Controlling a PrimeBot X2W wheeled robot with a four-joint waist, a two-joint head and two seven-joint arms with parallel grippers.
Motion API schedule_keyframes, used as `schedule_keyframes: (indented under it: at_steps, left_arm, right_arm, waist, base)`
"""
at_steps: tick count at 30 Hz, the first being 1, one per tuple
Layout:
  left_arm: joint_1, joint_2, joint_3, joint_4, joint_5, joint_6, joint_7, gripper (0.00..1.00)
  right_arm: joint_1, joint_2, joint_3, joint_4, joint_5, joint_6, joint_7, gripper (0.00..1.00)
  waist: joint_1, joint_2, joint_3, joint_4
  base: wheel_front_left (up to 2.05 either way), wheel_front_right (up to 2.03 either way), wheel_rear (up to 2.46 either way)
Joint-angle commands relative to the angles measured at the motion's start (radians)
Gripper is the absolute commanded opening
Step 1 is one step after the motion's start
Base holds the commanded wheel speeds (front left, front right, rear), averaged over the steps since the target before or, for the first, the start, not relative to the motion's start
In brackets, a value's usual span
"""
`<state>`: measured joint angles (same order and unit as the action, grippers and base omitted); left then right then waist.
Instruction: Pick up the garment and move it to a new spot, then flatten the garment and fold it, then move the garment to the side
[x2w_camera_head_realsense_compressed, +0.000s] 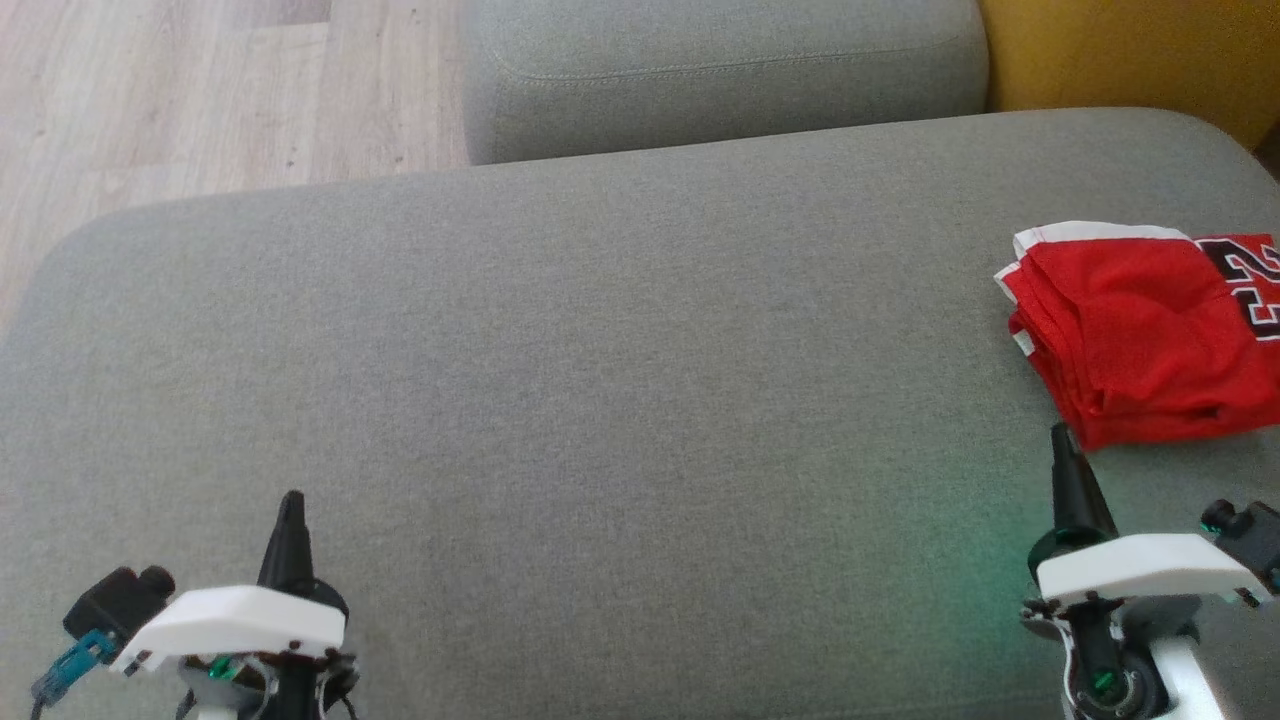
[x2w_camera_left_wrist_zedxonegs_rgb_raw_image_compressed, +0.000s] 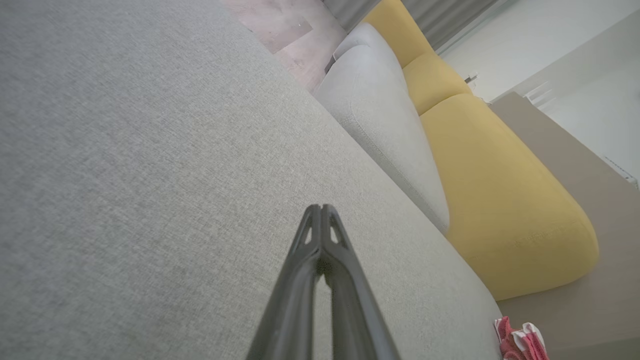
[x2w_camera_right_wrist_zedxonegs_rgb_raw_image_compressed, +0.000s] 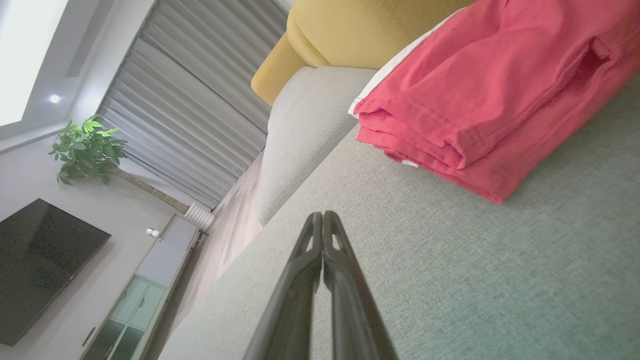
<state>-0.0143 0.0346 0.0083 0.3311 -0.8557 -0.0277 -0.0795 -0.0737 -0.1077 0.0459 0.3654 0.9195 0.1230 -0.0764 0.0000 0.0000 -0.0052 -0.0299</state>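
The garment (x2w_camera_head_realsense_compressed: 1150, 330) is a red jersey with white trim and black numerals, lying folded in a stack at the right edge of the grey cushion (x2w_camera_head_realsense_compressed: 600, 400). The right wrist view shows its layered folds (x2w_camera_right_wrist_zedxonegs_rgb_raw_image_compressed: 480, 105) from close up. My right gripper (x2w_camera_head_realsense_compressed: 1060, 435) is shut, holds nothing, and its tip stands just short of the garment's near corner; its tips meet (x2w_camera_right_wrist_zedxonegs_rgb_raw_image_compressed: 322, 216) over bare fabric. At the lower left my left gripper (x2w_camera_head_realsense_compressed: 291, 500) is shut too, holds nothing, and is far from the garment; its tips (x2w_camera_left_wrist_zedxonegs_rgb_raw_image_compressed: 320, 209) press together over the cushion.
A second grey cushion (x2w_camera_head_realsense_compressed: 720, 70) lies beyond the far edge, with a yellow cushion (x2w_camera_head_realsense_compressed: 1130, 50) at the far right. Wooden floor (x2w_camera_head_realsense_compressed: 200, 90) shows at the upper left. The small red and white cloth (x2w_camera_left_wrist_zedxonegs_rgb_raw_image_compressed: 517, 340) in the left wrist view is the same jersey at the cushion's end.
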Motion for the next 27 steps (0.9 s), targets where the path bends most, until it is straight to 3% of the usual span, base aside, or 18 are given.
schedule_keyframes:
  at_steps: [1, 27]
  left_arm:
    - [-0.061, 0.011, 0.021, -0.036, -0.029, -0.01, 0.006, 0.0]
    - [-0.074, 0.013, 0.056, -0.057, -0.326, -0.048, 0.083, 0.0]
  right_arm:
    - [-0.044, -0.001, -0.004, -0.042, 0.029, 0.004, 0.008, 0.0]
    - [-0.04, 0.023, -0.069, -0.074, 0.299, 0.006, 0.083, 0.0]
  waist:
    - [0.0, 0.0, 0.0, 0.001]
    - [0.0, 0.0, 0.004, 0.013]
  base:
    - [0.0, 0.0, 0.0]
    - [0.0, 0.0, 0.0]
